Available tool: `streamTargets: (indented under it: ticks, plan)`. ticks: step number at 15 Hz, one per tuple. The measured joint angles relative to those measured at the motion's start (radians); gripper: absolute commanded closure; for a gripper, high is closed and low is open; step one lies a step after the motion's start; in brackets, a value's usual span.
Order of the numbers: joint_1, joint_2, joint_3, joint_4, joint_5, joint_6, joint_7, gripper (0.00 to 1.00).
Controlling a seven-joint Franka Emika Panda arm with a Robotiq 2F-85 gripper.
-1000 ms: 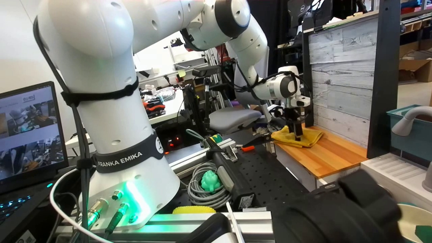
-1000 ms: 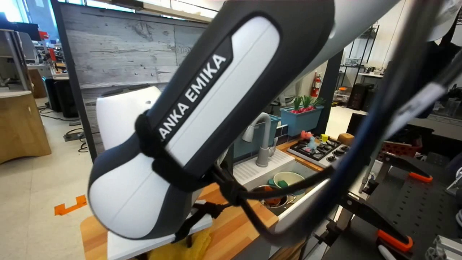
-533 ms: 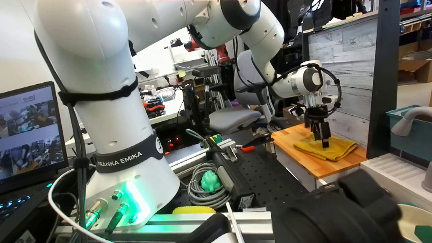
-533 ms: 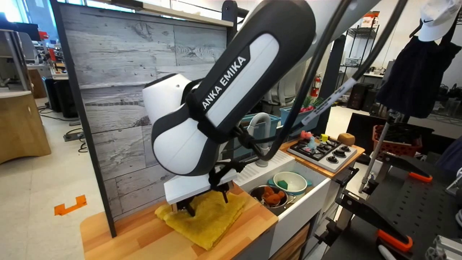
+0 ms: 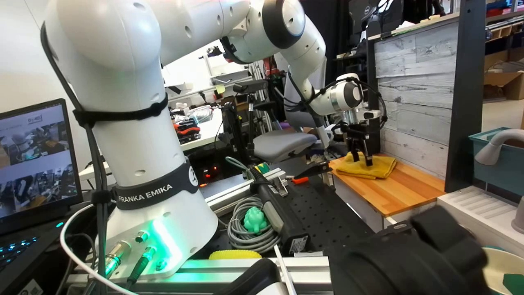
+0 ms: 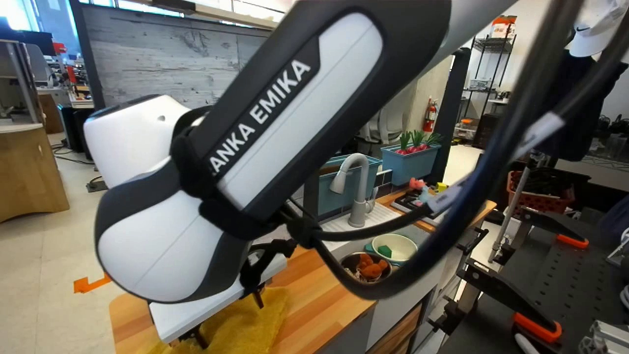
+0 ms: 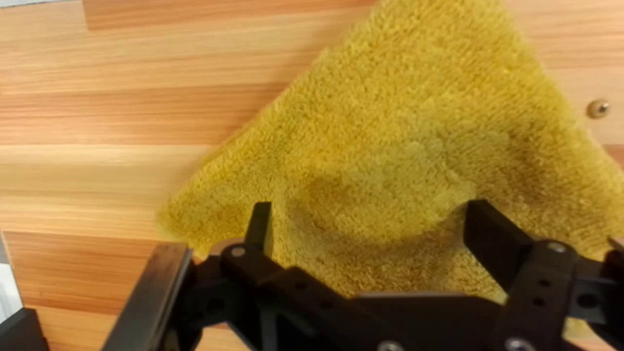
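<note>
Under gripper [image 7: 368,209], yellow cloth [image 7: 390,146], partly hidden

Fuzzy yellow cloth [image 7: 399,122], slightly rumpled, lying askew on wooden countertop [image 7: 122,117].

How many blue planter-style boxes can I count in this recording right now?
2: the near box behind the faucet, and the far box beyond it, holding red-and-green plants. Both show in an exterior view; the arm could hide more.
</note>
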Motion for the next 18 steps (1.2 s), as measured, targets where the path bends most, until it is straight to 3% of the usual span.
streamTargets:
  ticks: [4, 11, 15, 18]
  plan:
    - [-0.035, 0.005, 0.005, -0.023, 0.010, 0.027, -0.008, 0.00]
    - [-0.179, -0.024, 0.013, -0.215, 0.016, 0.297, -0.018, 0.00]
    - [-0.175, -0.041, 0.029, -0.308, 0.010, 0.500, -0.088, 0.00]
    - [-0.162, -0.061, 0.078, -0.380, 0.021, 0.625, -0.174, 0.00]
